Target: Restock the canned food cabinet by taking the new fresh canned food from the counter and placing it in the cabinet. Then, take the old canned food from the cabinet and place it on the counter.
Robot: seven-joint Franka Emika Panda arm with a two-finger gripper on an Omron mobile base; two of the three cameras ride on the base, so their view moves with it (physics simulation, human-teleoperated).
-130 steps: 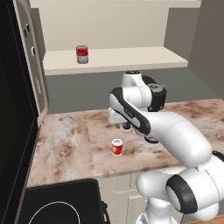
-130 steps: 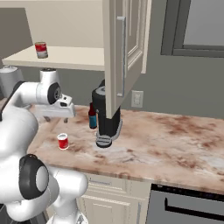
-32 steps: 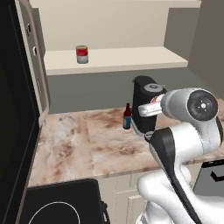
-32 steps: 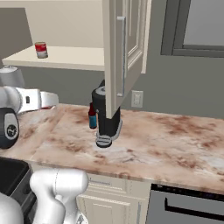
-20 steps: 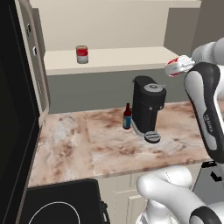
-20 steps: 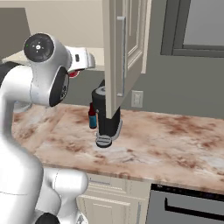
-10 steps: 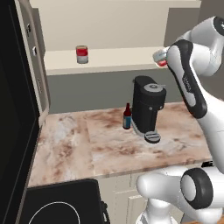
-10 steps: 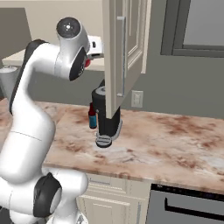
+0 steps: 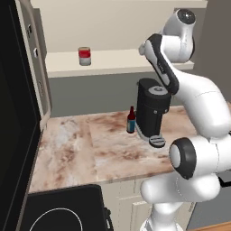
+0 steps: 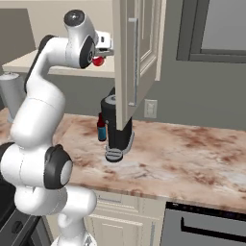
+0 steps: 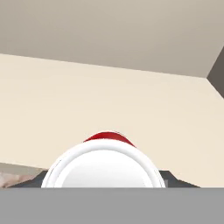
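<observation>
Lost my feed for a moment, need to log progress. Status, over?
Gripper shut on new red can, raised at cabinet shelf height. Old can on shelf, far left. Open cabinet door close beside gripper.

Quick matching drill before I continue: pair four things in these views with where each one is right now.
Things:
1. new fresh canned food
2. old canned food
3. coffee machine
4. small dark bottle

Places:
A. on the counter, left of the coffee machine
B. held in the gripper at shelf height
C. standing on the cabinet shelf
D. on the counter under the raised arm

Pairs: 1-B, 2-C, 3-D, 4-A
</observation>
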